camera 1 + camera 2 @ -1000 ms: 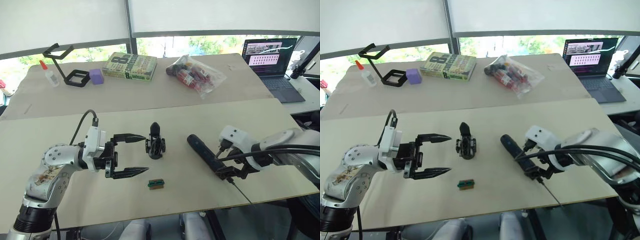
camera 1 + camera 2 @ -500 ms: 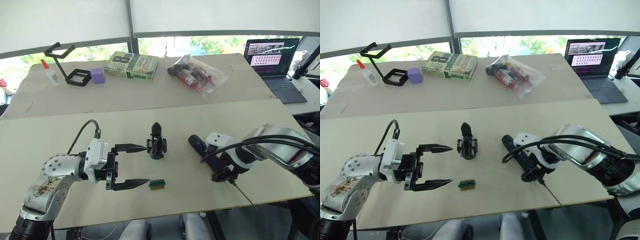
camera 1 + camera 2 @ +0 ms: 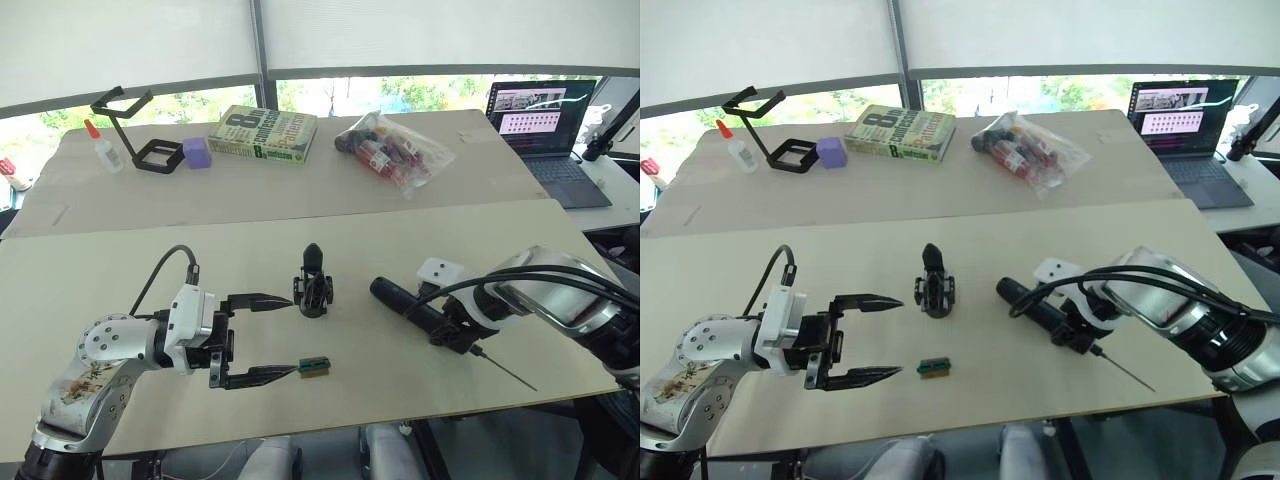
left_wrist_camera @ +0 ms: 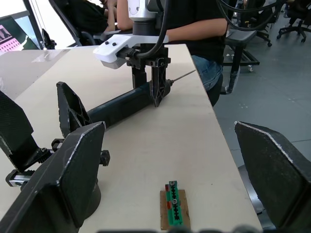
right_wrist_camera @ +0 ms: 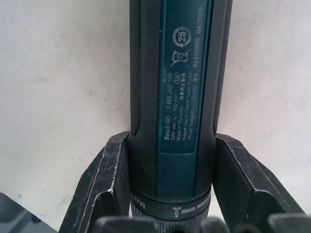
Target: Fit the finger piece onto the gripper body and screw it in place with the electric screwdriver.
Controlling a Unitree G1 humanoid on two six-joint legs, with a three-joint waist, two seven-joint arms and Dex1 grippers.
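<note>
**Spotter:** Your right gripper [image 3: 452, 333] is now clamping the electric screwdriver [image 3: 410, 305]. Its fingers [image 5: 109, 179] are pressing on both sides of the barrel, low down near the collar end. A second ago that gripper was reaching in at the bit end.

**Checker:** And you are swinging the tool as you go. The metal bit was hanging out past the front edge of the counter [image 3: 120, 270], and now it is pointing along the counter over the surface. The rounded end looks to be resting on the counter, so I would judge you are pivoting it, not lifting it clear.

**Spotter:** On the other side, you are bringing your left gripper [image 3: 294, 337] forward. Its fingers [image 4: 73, 179] are spread wide and holding nothing. The far fingertip is arriving just beside the gripper body [image 3: 313, 290], and the near fingertip is well above the counter, short of the small green-and-red block [image 3: 314, 367].

**Checker:** The gripper body is standing where it stood, mid-counter, with its pointed finger up, between your two arms and a little apart from the screwdriver's rounded end.

**Spotter:** So for the task, you are getting the tool in hand while the fitting is not yet done. You are gripping the screwdriver close to the bit end, which could make it tail-heavy when you raise it.

**Checker:** Watch that near left fingertip too; you are risking a nudge to the block if you come down low as you close in on the body
</note>
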